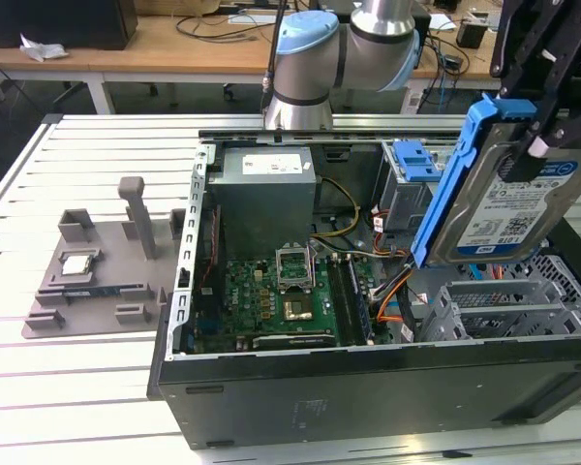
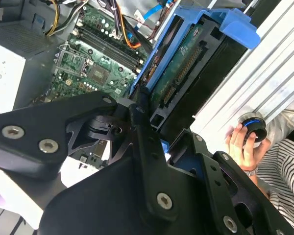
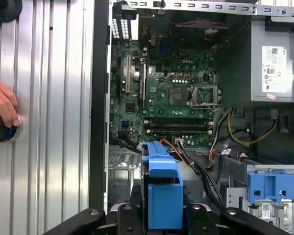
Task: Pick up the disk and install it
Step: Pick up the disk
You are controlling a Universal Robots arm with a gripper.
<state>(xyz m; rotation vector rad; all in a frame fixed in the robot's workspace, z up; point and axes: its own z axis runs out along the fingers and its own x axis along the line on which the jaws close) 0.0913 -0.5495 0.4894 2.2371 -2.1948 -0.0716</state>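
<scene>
Where it hangs over the open computer case, at the exterior view's right, the disk is clamped in the pincer, which is closed on its upper end; it is tilted, with the label facing outward.

Item: flat silver-metal slab with a blue-and-white label, framed by glossy blue plastic rails. A green circuit face and connector row are on the reverse.

Beneath, as the exterior view shows: grey sheet-metal cage, perforated and thin-walled.

Nearby: orange and black cables; green circuit board.

Desk: ribbed aluminium.

Handling, as judged: carrying stage. It wants a firm hold, the rails square to the cage guides and clear of the cables; skewed plastic rails would likely bind.

Also: a person's hand on a round knob.
</scene>
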